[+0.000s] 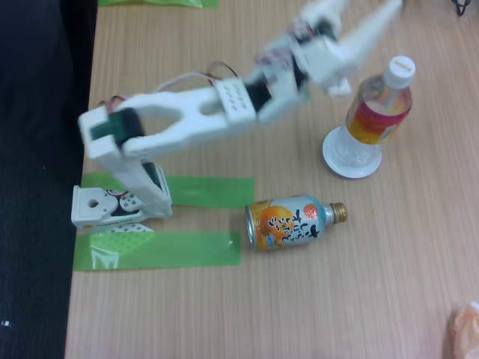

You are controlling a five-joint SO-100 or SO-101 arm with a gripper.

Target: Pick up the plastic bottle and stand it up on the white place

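The plastic bottle (378, 111), clear with a white cap and a red, yellow and orange label, stands upright on the white place (352, 163), a small round disc at the right of the table. My gripper (365, 10) is blurred with motion and sits up and to the left of the bottle's cap. Its two white fingers are part open with nothing between them. The bottle is outside the fingers. A white part of the wrist lies close to the bottle's shoulder; I cannot tell whether it touches.
An orange and light-blue bottle-can (294, 222) with a gold cap lies on its side in front of the disc. The arm's base (112, 206) stands by the table's left edge between green tape strips (161, 250). An orange object (465, 329) pokes in at the bottom right corner.
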